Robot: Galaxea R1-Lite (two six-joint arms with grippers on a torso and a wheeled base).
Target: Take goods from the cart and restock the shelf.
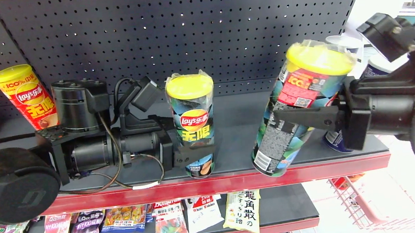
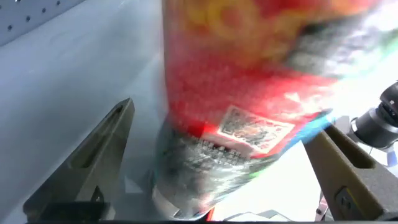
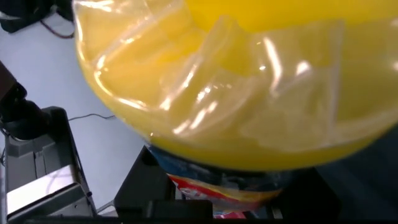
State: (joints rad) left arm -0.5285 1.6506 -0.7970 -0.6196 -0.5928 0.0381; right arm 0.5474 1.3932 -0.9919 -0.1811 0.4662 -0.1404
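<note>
Far left on the shelf (image 1: 236, 129), a red chip can (image 1: 24, 96) is seen leaning. The upright blue-green chip can (image 1: 192, 120) stands near the front lip and is flanked low down by the left gripper (image 1: 194, 152), whose fingers (image 2: 99, 155) are spread and released, with a gap beside the can. Further right, the tilted blue-green chip can (image 1: 298, 102) is grasped at mid-height by the right gripper (image 1: 295, 117), its base at the shelf's front edge; the pink wire cart (image 1: 354, 201) is seen lower right.
</note>
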